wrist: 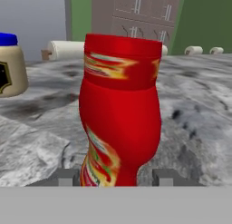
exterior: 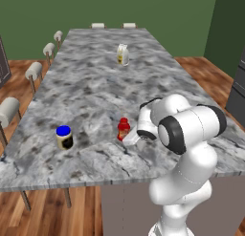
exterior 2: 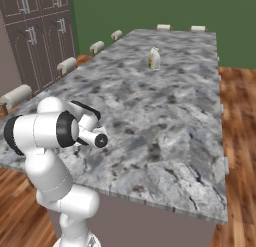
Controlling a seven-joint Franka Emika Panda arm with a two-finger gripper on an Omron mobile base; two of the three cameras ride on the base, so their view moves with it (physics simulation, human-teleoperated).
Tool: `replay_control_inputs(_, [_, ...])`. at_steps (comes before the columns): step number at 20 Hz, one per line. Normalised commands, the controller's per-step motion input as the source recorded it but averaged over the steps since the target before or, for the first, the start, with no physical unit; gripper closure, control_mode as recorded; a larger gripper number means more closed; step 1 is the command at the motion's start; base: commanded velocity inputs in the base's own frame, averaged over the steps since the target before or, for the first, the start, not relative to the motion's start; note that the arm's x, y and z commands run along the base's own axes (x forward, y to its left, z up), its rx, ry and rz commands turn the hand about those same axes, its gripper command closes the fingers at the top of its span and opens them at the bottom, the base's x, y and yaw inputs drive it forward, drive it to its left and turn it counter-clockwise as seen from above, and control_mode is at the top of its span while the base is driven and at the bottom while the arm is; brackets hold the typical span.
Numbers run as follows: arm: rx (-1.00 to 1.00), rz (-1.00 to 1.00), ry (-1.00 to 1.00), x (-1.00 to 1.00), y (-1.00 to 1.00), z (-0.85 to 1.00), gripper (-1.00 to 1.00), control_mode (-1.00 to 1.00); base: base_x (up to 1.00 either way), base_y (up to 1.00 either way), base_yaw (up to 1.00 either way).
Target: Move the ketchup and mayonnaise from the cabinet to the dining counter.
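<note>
Red ketchup (wrist: 120, 109) stood upright on the bench (exterior: 95, 82) near its front edge, between the parted claw (wrist: 117, 177) fingers, apparently just set down; mayonnaise (exterior: 64, 137) stood nearby.

The ketchup (wrist: 120, 114) is bright red with a yellow, streaky label, the mayonnaise (exterior: 64, 137) has a blue lid over a cream body with dark label, and the dining counter (exterior: 95, 82) is grey-white marbled.

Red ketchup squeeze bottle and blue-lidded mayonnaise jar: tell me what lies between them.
Nothing: in the left base view only bare marbled dining counter separates the ketchup from the mayonnaise.
</note>
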Motion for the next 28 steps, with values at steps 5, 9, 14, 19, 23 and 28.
replay_control_inputs(5, [0.0, 0.04, -0.15, -0.05, 0.0, 0.0, -1.0, -1.0, 0.0, 0.0, 0.0])
replay_control_inputs(9, [0.0, 0.06, -0.21, -0.11, 0.0, 0.0, -1.0, -1.0, 0.0, 0.0, 0.0])
replay_control_inputs(14, [0.0, 0.02, -0.09, -0.21, 0.0, 0.06, -1.0, -1.0, 0.0, 0.0, 0.0])
replay_control_inputs(19, [0.0, 0.0, 0.0, -0.04, 0.0, 0.5, -1.0, -1.0, 0.0, 0.0, 0.0])
replay_control_inputs(23, [-0.01, 0.0, 0.04, 0.0, -0.06, 0.79, -1.0, -1.0, 0.0, 0.0, 0.0])
replay_control_inputs(28, [-0.06, 0.03, 0.14, -0.01, -0.06, 0.81, -1.0, -1.0, 0.0, 0.0, 0.0])
